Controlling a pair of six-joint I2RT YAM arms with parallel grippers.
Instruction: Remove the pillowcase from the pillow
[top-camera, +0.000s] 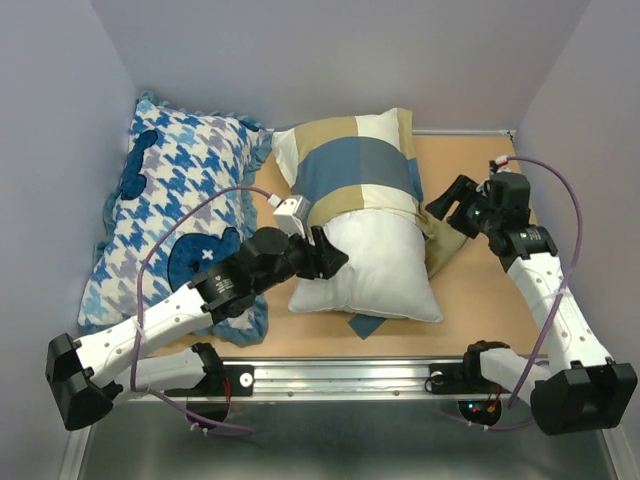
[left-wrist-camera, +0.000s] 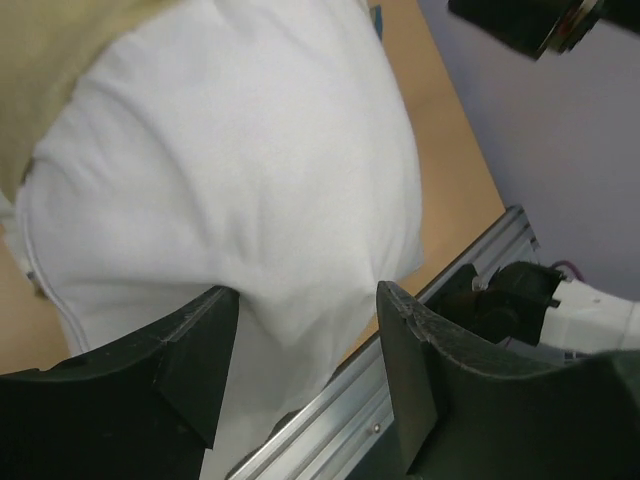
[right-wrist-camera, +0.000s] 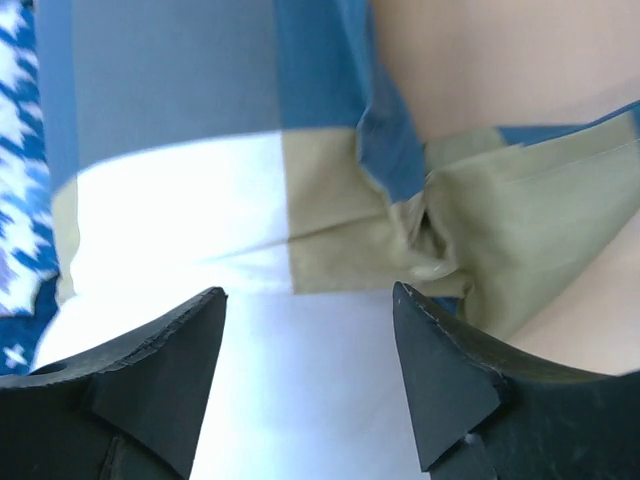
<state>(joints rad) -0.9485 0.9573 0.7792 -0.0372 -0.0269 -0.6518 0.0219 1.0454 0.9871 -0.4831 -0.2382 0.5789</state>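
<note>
The plain white pillow (top-camera: 375, 265) lies mid-table, its near half bare. The tan, slate blue and cream pillowcase (top-camera: 350, 165) covers its far half, bunched along the open edge (top-camera: 435, 240). My left gripper (top-camera: 335, 258) is open at the pillow's left side; in the left wrist view the pillow (left-wrist-camera: 240, 170) bulges between its fingers (left-wrist-camera: 200, 350). My right gripper (top-camera: 445, 205) is open just right of the bunched tan fabric. The right wrist view shows the pillowcase (right-wrist-camera: 330, 200) with tan folds (right-wrist-camera: 520, 220) and the white pillow (right-wrist-camera: 300, 400) between its fingers (right-wrist-camera: 440, 380).
A blue-and-white houndstooth cushion (top-camera: 170, 210) with dark blue bear shapes fills the left side, under my left arm. A metal rail (top-camera: 340, 375) runs along the near edge. White walls close in the back and sides. Bare wood (top-camera: 480, 290) shows right of the pillow.
</note>
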